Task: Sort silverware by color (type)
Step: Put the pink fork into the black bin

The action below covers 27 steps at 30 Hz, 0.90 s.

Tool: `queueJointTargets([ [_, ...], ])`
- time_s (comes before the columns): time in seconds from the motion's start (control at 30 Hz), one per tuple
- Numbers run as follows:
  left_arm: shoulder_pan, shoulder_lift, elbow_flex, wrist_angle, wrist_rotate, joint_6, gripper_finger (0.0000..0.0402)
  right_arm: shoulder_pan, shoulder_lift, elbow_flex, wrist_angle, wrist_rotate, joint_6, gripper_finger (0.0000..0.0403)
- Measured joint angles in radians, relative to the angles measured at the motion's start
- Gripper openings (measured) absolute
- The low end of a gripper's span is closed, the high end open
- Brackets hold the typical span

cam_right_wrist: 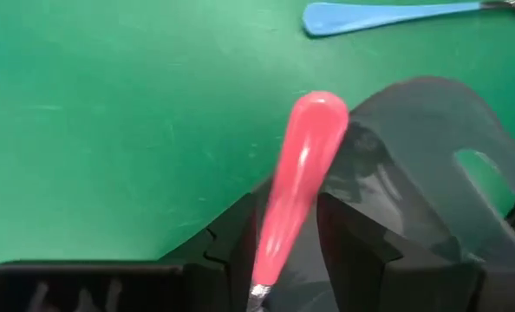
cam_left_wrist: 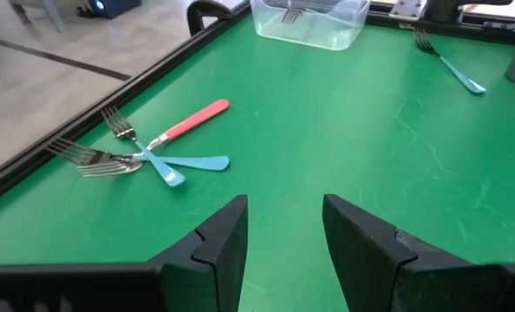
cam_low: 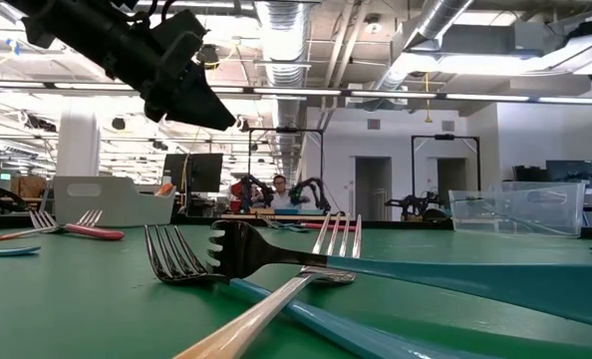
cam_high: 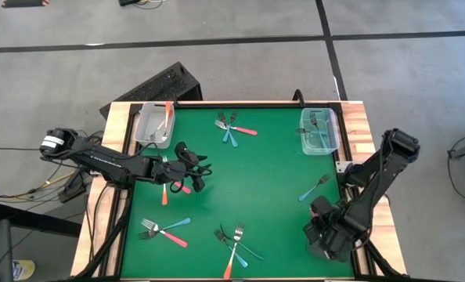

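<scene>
Forks with orange, pink-red or teal handles lie scattered on the green mat (cam_high: 272,172). One group (cam_high: 234,129) lies at the far middle, a pair (cam_high: 164,229) near left, a pile (cam_high: 232,243) near middle, and a single teal fork (cam_high: 315,188) at the right. My left gripper (cam_high: 197,182) (cam_left_wrist: 283,234) hangs open above the mat's left half, beside an orange fork (cam_high: 164,192) and a pink fork (cam_high: 182,186). My right gripper (cam_high: 320,235) (cam_right_wrist: 283,234), at the near right corner, is shut on a pink-red fork (cam_right_wrist: 301,165). My right gripper holds the pink-red fork by its handle (cam_right_wrist: 279,217), pinched between the two fingers (cam_right_wrist: 231,238). The fork lies along the fingers. Its rounded free end (cam_right_wrist: 318,113) sticks out past the fingertips, and the metal end (cam_right_wrist: 257,295) reaches back toward the wrist. It looks lifted off the mat.
A clear bin (cam_high: 154,125) at the far left corner holds an orange fork. A second clear bin (cam_high: 319,131) at the far right corner holds forks. A dark raised rim (cam_left_wrist: 84,130) borders the mat. The mat's middle is bare.
</scene>
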Motion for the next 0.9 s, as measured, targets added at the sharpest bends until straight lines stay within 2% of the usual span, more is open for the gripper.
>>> queueJointTargets([
  [0.27, 0.0, 0.0, 0.0, 0.001, -0.002, 0.001, 0.0139, -0.001, 0.076, 0.0, 0.022, -0.04, -0.015, 0.0132],
  [0.5, 0.0, 0.0, 0.0, 0.003, -0.003, 0.001, 0.0139, 0.013, 0.064, 0.0, 0.019, -0.109, 0.029, 0.0072],
  [0.73, 0.0, 0.0, 0.0, 0.003, -0.003, 0.001, 0.0139, 0.112, -0.007, 0.0, -0.045, -0.108, 0.189, 0.0072],
  [0.9, 0.0, 0.0, 0.0, 0.003, -0.023, 0.001, 0.0139, 0.179, -0.021, 0.001, -0.106, -0.114, 0.249, 0.0095],
])
